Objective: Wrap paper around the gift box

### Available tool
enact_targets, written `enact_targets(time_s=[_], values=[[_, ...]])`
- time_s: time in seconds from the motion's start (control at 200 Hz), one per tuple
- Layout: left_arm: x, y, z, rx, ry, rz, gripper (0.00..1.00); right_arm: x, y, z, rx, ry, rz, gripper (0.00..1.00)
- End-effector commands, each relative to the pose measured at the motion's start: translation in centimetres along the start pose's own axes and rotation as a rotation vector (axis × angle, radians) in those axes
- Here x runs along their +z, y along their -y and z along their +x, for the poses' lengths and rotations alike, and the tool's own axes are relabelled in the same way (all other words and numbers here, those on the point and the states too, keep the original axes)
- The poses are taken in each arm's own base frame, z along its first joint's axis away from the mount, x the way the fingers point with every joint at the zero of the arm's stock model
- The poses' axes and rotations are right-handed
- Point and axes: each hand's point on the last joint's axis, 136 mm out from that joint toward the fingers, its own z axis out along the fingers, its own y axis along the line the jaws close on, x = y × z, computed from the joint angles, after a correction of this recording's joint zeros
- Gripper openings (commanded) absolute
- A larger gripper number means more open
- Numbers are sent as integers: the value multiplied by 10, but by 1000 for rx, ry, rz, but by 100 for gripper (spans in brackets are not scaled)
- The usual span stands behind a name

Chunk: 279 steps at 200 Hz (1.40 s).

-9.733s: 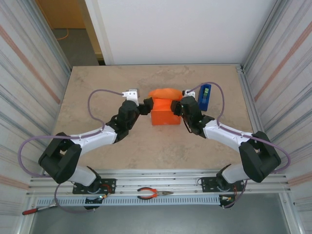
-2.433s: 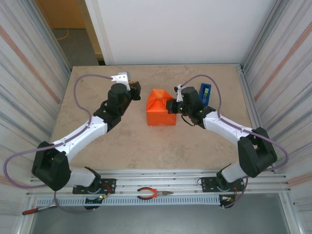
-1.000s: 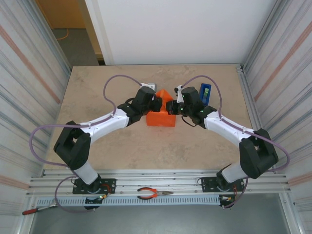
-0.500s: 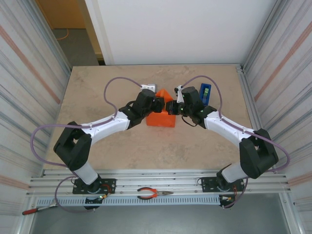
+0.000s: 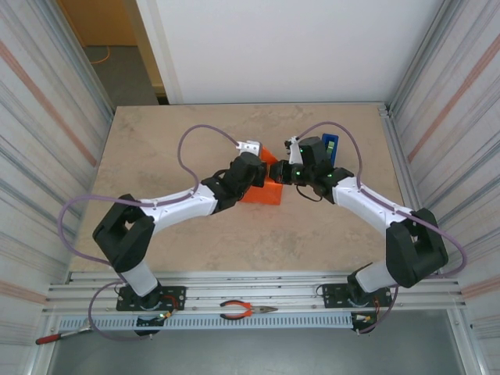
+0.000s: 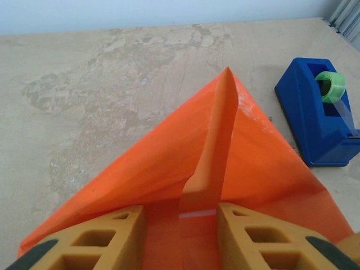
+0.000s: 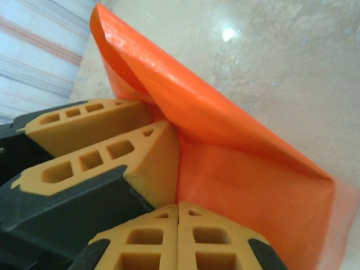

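Over the last half second the left arm has swung further across the parcel. From the top external camera, the left gripper [image 5: 264,166] now sits over the gift box [image 5: 266,194], almost tip to tip with the right gripper [image 5: 278,172]. The box shows as an orange block just below both of them, with no bare face visible.

At the left wrist, the left gripper [image 6: 180,225] is partly open. Its fingers [image 6: 112,236] straddle a raised crease in the paper [image 6: 247,163] without pinching it. Ahead of the tips a triangular end flap points away. The tape dispenser [image 6: 318,121] stands ahead and to the right, near the flap's edge on the tabletop [image 6: 112,84].

At the right wrist, the right gripper [image 7: 177,225] is closed with nothing between its fingers. Its tips rest against the paper [image 7: 236,169], and the left fingers [image 7: 101,140] crowd in beside it.

The covering looks mostly done. This flap still needs folding down and taping. The grippers sit tight together, and the right arm lies between box and dispenser.
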Motion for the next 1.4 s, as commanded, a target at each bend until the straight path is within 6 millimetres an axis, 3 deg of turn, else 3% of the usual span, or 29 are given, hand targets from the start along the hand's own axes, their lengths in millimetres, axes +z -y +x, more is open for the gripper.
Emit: enact_targets(time_s=[0.0, 0.165, 0.416, 0.616, 0.907, 1.203, 1.393], values=[[8, -11, 80, 151, -221, -61, 38, -22, -16, 1, 42, -50, -54, 0], [9, -11, 85, 173, -226, -76, 38, -27, -10, -6, 47, -35, -43, 0], [6, -8, 78, 158, -220, -70, 38, -10, 4, 14, 73, -83, -33, 0], [-6, 3, 54, 56, -217, 7, 44, -2, 23, 31, 102, -123, 9, 0], [-15, 9, 25, -109, -210, 117, 49, -3, 27, 37, 110, -130, 16, 0], [-9, 7, 32, -113, -217, 98, 50, -2, 27, 40, 111, -135, 14, 0], [-1, -2, 49, -34, -231, 10, 48, -3, 24, 41, 112, -138, 6, 0]])
